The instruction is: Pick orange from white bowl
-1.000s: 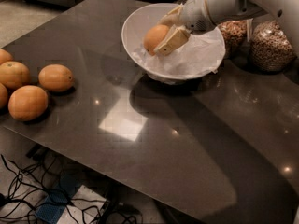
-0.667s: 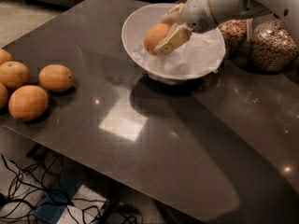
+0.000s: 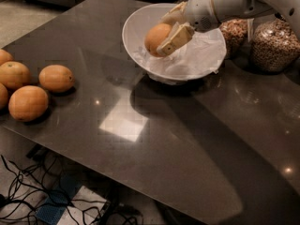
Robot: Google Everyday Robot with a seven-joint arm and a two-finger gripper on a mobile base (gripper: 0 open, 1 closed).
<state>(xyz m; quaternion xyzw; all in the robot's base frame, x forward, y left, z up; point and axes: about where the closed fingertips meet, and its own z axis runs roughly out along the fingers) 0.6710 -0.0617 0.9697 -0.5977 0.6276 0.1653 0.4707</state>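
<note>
The orange [image 3: 155,37] is a round, light orange fruit inside the white bowl [image 3: 140,55], which stands at the back of the dark table and is lined with crumpled white paper. My gripper [image 3: 169,32] reaches into the bowl from the upper right. Its cream fingers [image 3: 174,40] sit on either side of the orange, closed around it. The orange is a little above the paper lining. The white arm hides the bowl's far right rim.
Several larger, deeper-orange fruits [image 3: 56,78] lie at the table's left edge. Two glass jars of grains [image 3: 274,43] stand right of the bowl. Cables [image 3: 28,191] lie on the floor below the table's front edge.
The gripper and the orange have stayed almost still in the bowl; the orange seems a touch higher. Nothing else moved.
</note>
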